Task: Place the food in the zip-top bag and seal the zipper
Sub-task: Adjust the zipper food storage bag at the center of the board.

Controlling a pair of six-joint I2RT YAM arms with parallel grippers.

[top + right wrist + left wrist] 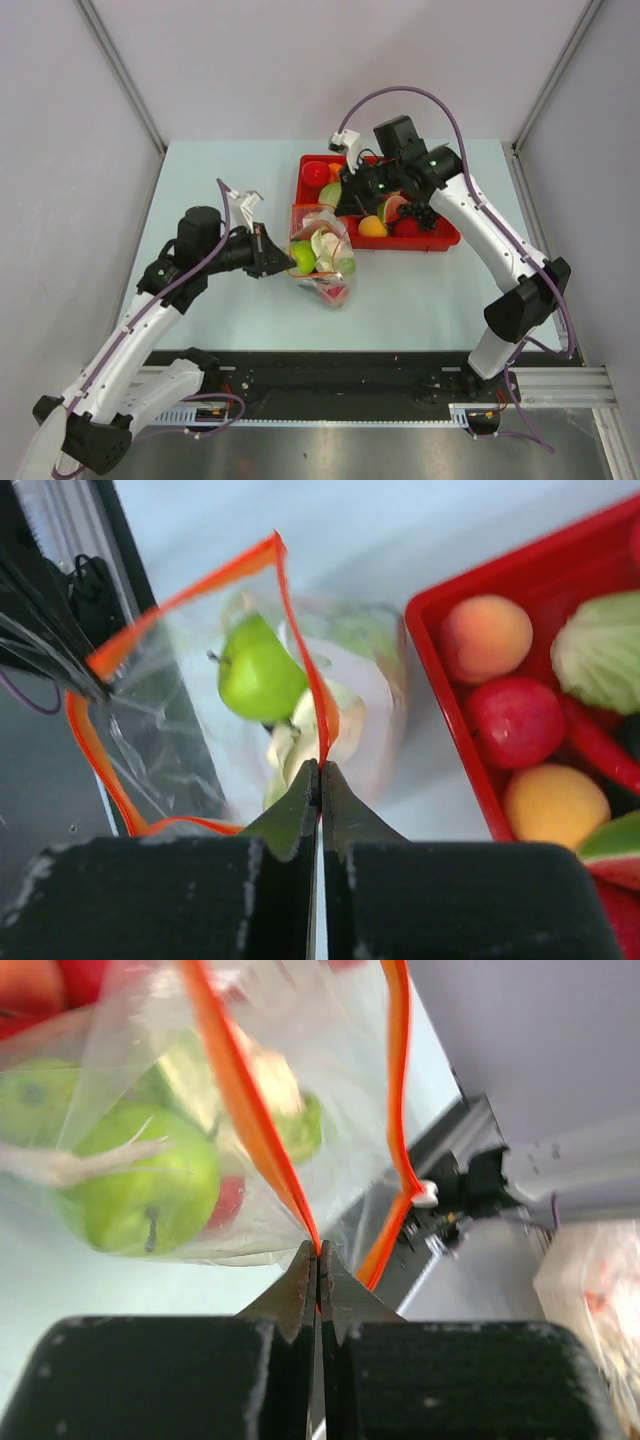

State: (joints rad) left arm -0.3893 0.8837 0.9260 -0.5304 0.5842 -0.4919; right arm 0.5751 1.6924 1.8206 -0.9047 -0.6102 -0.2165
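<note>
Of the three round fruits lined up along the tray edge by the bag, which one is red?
The middle fruit, sitting between the pale peach and the yellow-orange one.

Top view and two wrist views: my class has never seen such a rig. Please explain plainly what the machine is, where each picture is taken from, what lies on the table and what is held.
The machine is two robot arms bolted to a table. The top view looks down from above and behind them, showing the left arm and right arm. Each wrist view comes from a camera on one wrist, looking along that arm's fingers. On the table lie a red tray of toy food and a clear zip-top bag already holding some, including a green apple. The left fingers are shut on the bag's orange zipper; the right fingers are shut on it at another spot, and the bag's mouth is open.
</note>
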